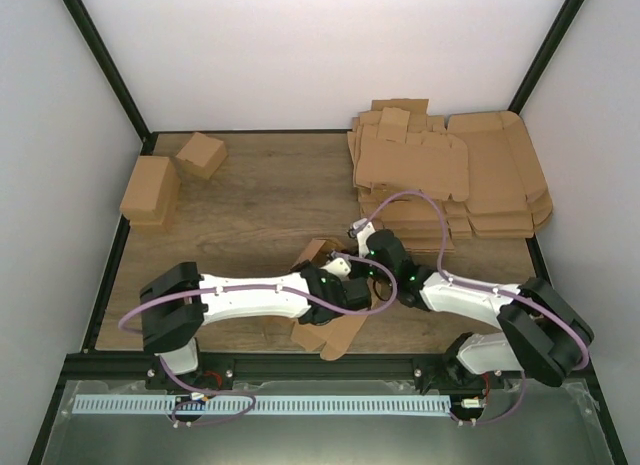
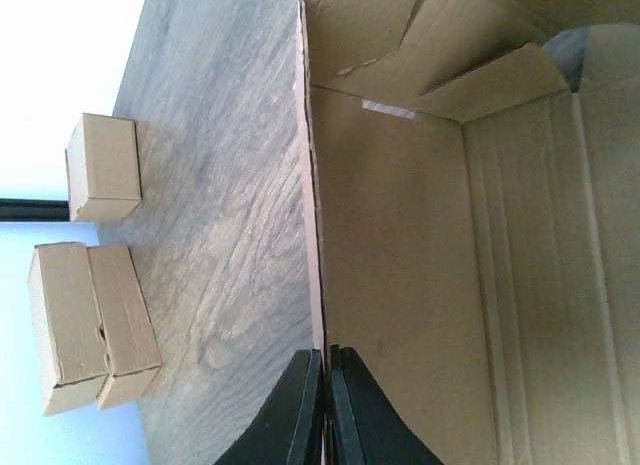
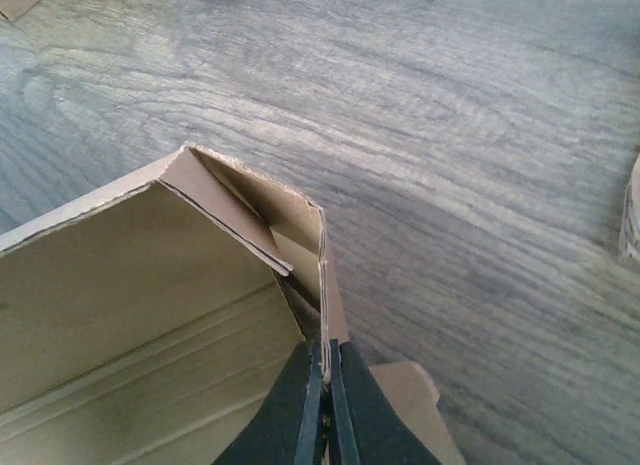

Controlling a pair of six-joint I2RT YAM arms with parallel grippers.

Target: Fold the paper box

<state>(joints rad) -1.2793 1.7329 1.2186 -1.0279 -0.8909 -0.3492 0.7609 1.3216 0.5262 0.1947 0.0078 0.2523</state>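
Brown cardboard fills both of my wrist views: the paper box [image 1: 338, 337] sits half-formed at the near middle of the table [image 1: 260, 195], directly under the spot where my two arms meet, with its walls partly raised and loose flaps showing on either side of my wrists in the overhead view. My left gripper [image 2: 326, 405] is closed tight on the top edge of one raised wall; that wall runs straight away from my fingers, with the open inside of the tray on one side and bare wood on the other. My right gripper [image 3: 322, 410] is likewise pinched shut on a wall edge, just below a corner where a short flap is turned inward. So the box lies between my two tools, both touching it, neither one nearer than the other. Its long axis seems to follow the wall in my left hold, though my arms hide too much from above for me to be sure. I judge the next fold turns on that corner at my right fingers: the flap must stay tucked while the wall comes fully upright. The heap of flat sheets [image 1: 450, 175] at the far right and the small cartons [image 1: 165, 175] at the far left stand well apart.
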